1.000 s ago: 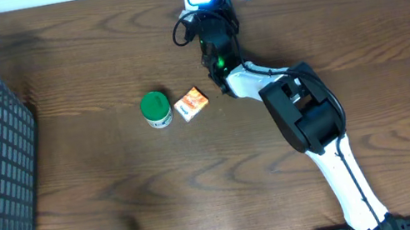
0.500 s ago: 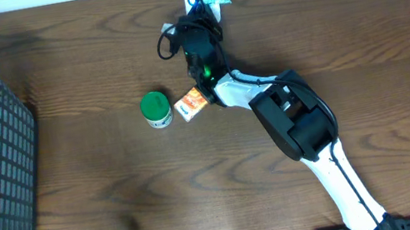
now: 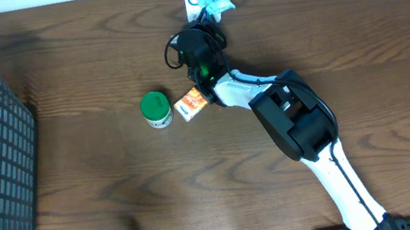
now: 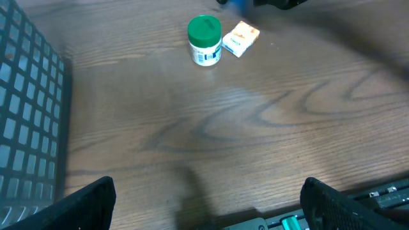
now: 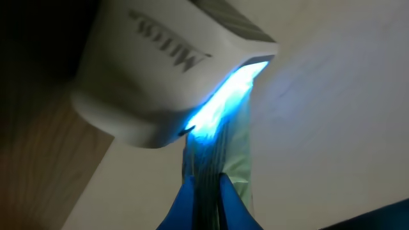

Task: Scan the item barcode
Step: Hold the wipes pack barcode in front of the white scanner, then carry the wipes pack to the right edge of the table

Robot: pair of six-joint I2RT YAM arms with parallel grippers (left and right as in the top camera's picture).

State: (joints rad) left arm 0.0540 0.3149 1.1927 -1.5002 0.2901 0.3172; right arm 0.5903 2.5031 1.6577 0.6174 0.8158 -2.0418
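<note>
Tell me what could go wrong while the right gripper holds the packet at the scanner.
The right gripper pinches the thin packet by one edge; it may slip. The packet looks nearly edge-on to the scanner, so the barcode may not read. The arm could nudge the orange box.

overhead camera hangs high, looking straight down on the whole worktop point(image 3: 117, 190), far edge at the top of frame, near edge at the bottom. left wrist camera sits low over the near edge, toward the left corner, tilted out across the wood but short of the far edge, a wide mid-distance look. it shares the basket point(image 4: 25, 115) on the left edge, the green-capped jar point(image 4: 205, 39) and the orange box point(image 4: 241, 38) with overhead. right wrist camera is pressed right up at the far edge, angled nearly level, it seems, though the close view is blurred. the scanner point(image 5: 160, 76) and packet point(image 5: 227, 150) fill it, both also seen from overhead.
</note>
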